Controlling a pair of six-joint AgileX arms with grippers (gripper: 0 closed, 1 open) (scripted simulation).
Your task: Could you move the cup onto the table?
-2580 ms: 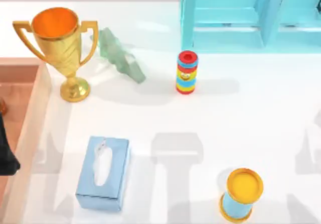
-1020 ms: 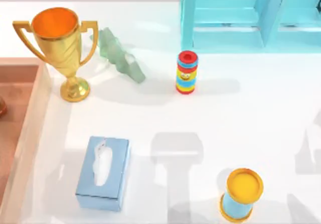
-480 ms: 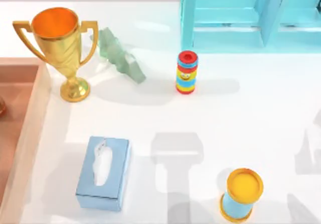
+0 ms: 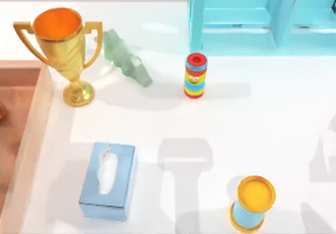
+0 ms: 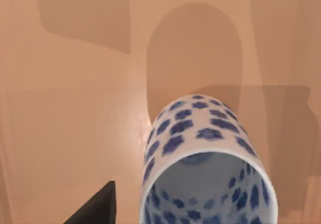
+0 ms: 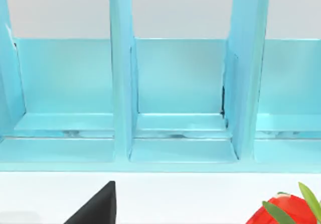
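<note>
One blue-spotted cup (image 5: 205, 158) stands on the brown tray (image 5: 65, 108); left end effector's grip unreadable.

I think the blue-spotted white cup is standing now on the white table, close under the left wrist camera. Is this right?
Not quite. The cup does sit close under the left wrist camera, but the surface beneath it is the brown wooden tray, not the white table. The left wrist view shows this; the top view shows the tray at the table's left edge.
</note>
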